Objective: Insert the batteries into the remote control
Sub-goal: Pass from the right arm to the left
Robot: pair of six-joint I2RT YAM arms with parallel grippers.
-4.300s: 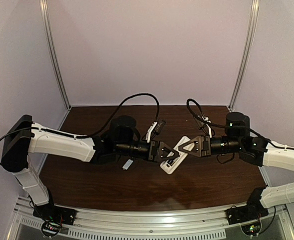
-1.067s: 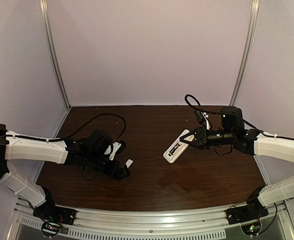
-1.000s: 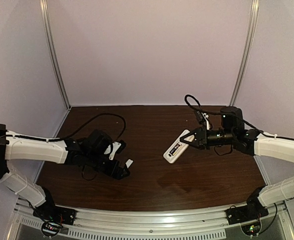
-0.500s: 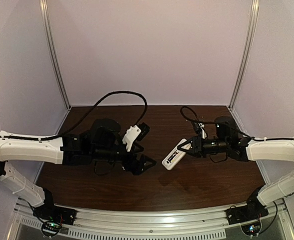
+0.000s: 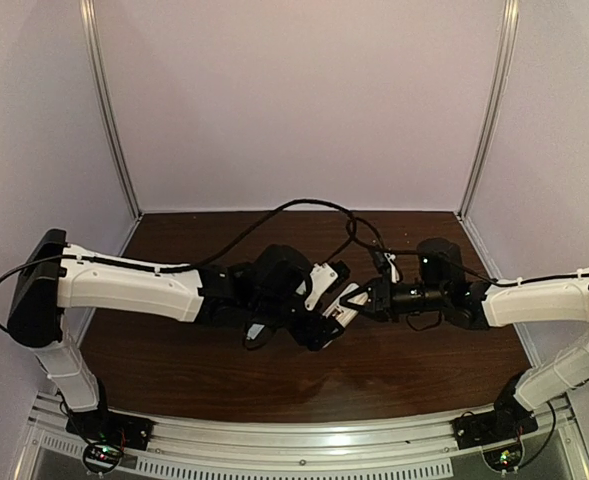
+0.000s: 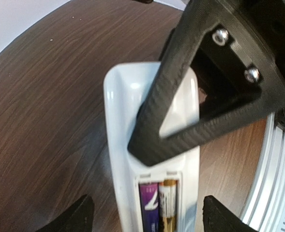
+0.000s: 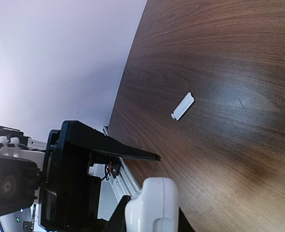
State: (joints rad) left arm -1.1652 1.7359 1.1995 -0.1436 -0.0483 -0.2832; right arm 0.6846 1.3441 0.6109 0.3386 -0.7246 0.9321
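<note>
Remote control [image 6: 120, 145], clamped by right hand [image 5: 358, 298], now sits inside spread-apart left hand [image 6: 149, 220].

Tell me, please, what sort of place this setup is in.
Most likely a lab robot test cell, not a home: plain pale walls joined by aluminium posts box in a wood-grain table, and a metal rail along its near edge carries the arm bases.
</note>
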